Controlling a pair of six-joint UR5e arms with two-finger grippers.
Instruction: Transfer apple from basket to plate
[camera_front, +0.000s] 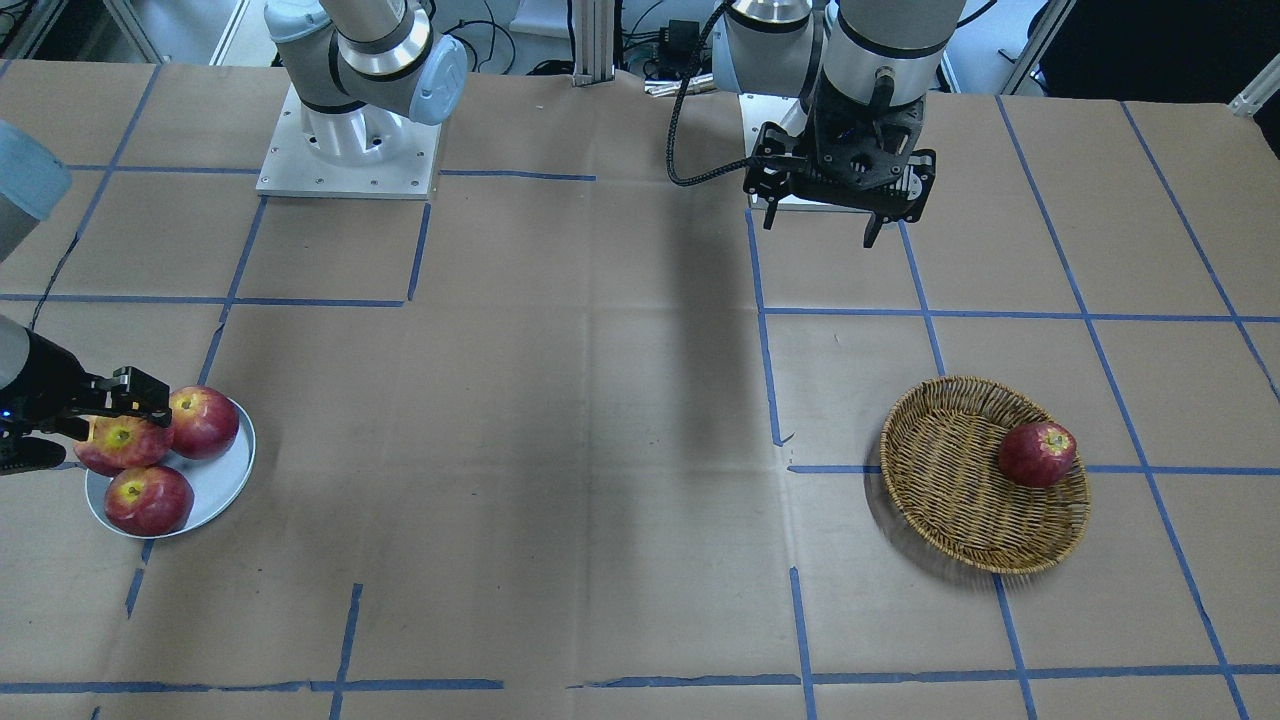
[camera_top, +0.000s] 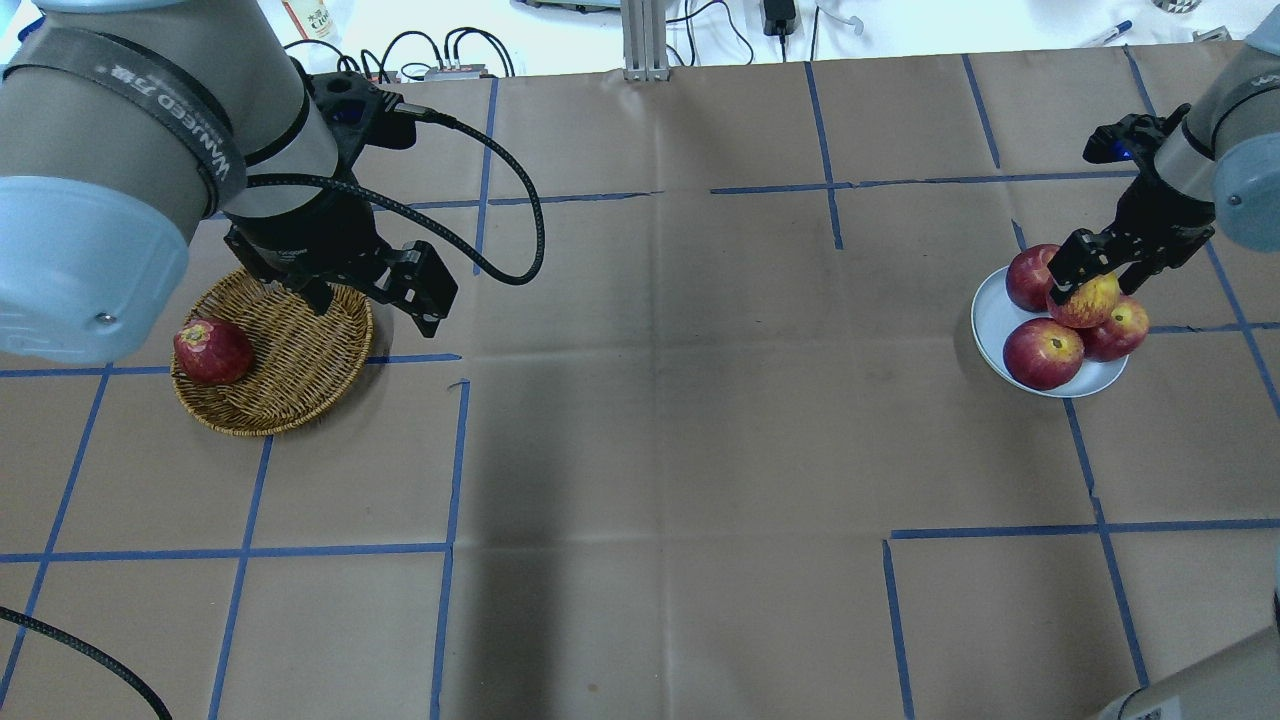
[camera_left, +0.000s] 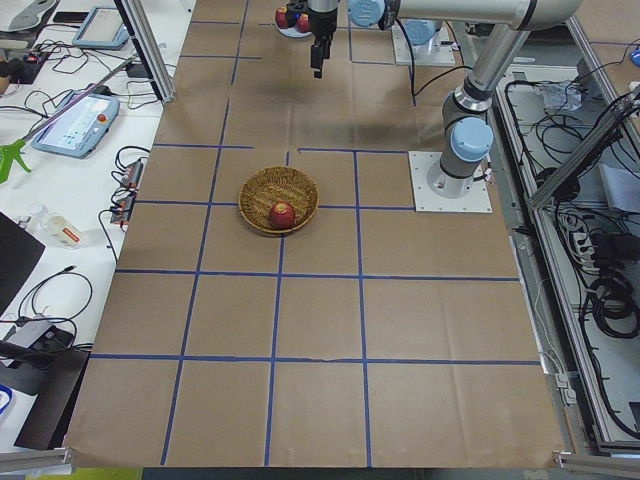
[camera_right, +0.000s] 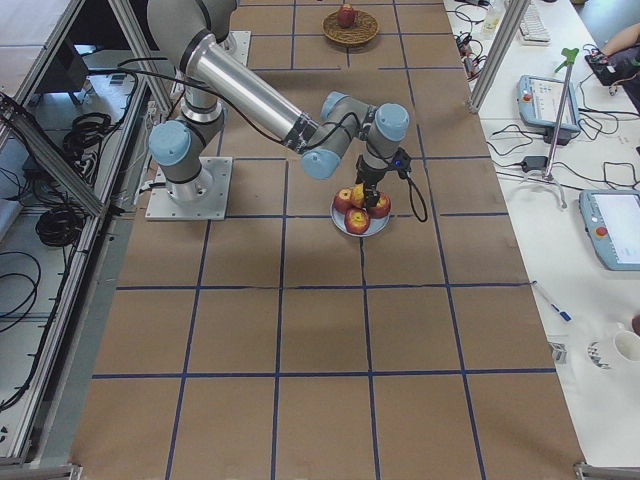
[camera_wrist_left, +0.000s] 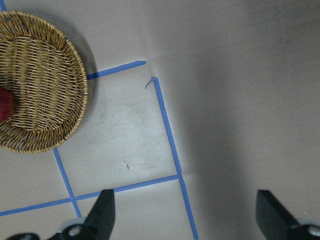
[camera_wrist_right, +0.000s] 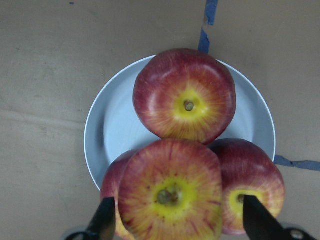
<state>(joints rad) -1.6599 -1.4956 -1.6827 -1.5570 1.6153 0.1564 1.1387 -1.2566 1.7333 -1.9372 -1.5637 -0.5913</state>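
The apple (camera_wrist_right: 170, 195), light red with a wide yellow top, rests on top of three darker apples on the pale grey-blue plate (camera_wrist_right: 100, 135). It also shows in the overhead view (camera_top: 1085, 300). My right gripper (camera_top: 1095, 282) straddles it with the jaws apart. One finger is against the apple and a narrow gap shows at the other finger (camera_wrist_right: 257, 220). The wicker basket (camera_top: 290, 385) holds one dark red apple (camera_top: 212, 350). My left gripper (camera_top: 365, 300) hangs open and empty above the bare table beside the basket.
The dark apples (camera_top: 1043, 352) fill most of the plate (camera_front: 215, 490), which sits well in from the table's edge on my right. Blue tape lines cross the brown table. The arm bases (camera_front: 350, 150) stand at the robot's side.
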